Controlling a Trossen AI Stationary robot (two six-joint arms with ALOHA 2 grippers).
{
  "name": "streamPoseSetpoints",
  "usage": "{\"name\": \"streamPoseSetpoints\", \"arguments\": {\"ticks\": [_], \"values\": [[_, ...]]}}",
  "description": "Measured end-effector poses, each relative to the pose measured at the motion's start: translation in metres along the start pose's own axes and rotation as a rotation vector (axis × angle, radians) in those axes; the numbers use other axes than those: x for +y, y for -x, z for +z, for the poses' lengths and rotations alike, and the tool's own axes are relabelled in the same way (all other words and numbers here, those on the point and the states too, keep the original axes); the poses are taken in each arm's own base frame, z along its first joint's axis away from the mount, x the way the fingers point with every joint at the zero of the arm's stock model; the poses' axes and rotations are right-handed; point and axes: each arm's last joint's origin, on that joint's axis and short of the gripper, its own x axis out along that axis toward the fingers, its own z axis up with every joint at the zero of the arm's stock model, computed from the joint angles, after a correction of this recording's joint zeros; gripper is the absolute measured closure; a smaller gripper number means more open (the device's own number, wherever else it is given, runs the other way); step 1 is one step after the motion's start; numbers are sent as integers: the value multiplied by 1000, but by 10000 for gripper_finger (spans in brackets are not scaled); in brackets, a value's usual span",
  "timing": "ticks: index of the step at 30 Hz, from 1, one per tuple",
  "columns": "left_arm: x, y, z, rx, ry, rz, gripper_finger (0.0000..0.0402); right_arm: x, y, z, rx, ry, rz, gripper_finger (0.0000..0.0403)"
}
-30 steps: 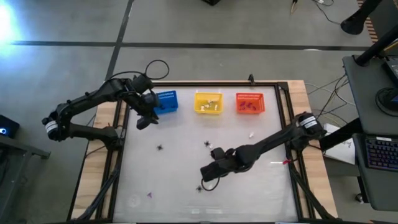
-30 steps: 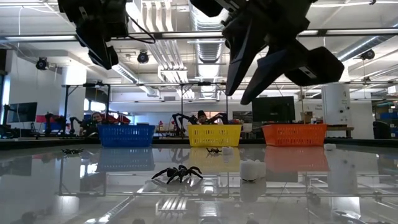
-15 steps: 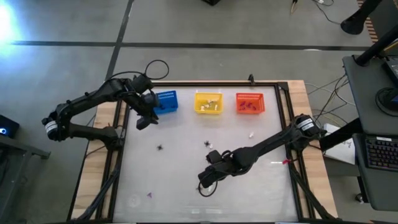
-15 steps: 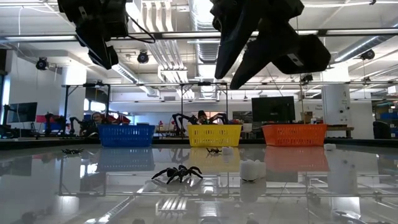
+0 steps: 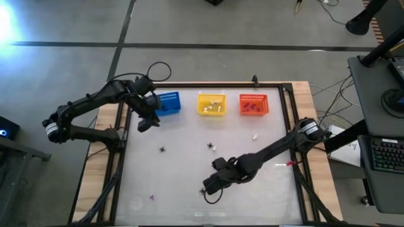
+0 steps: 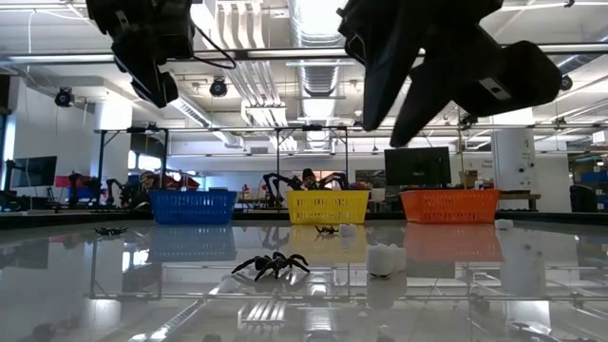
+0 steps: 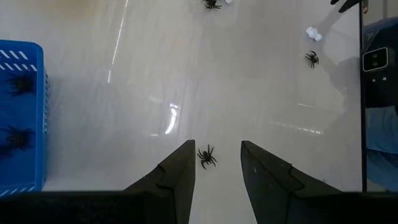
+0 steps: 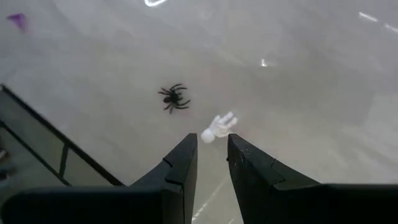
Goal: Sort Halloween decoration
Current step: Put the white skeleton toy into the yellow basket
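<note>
Your right gripper (image 8: 208, 163) hovers above table, fingers slightly apart, empty; whitish trinket (image 8: 218, 126) just beyond fingertips, black spider (image 8: 173, 98) farther. Arm stretched low, shifted nearer front edge than before. Left gripper (image 7: 214, 177) unmoved beside blue basket (image 5: 168, 103), parted.

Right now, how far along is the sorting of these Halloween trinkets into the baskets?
Partly done. Black spiders already lie in the blue basket, and pieces sit in the yellow basket and orange basket. In hand: the right gripper, open, hovers over a whitish piece beside a spider. Left: another spider under the open left gripper, plus a purple piece.
</note>
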Motion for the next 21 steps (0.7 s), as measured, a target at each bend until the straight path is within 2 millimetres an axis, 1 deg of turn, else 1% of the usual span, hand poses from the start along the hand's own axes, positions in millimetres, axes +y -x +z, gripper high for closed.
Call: {"name": "streamPoseSetpoints", "arguments": {"ticks": [6, 15, 21], "values": [[0, 0, -1, 10, -6, -3, 290, -1, -1, 0, -9, -63, -4, 321], [0, 0, -1, 9, -32, -3, 290, 0, 2, -1, -5, -22, 5, 321], [0, 0, -1, 9, -32, -3, 290, 0, 2, 0, -10, -28, 7, 321]]}}
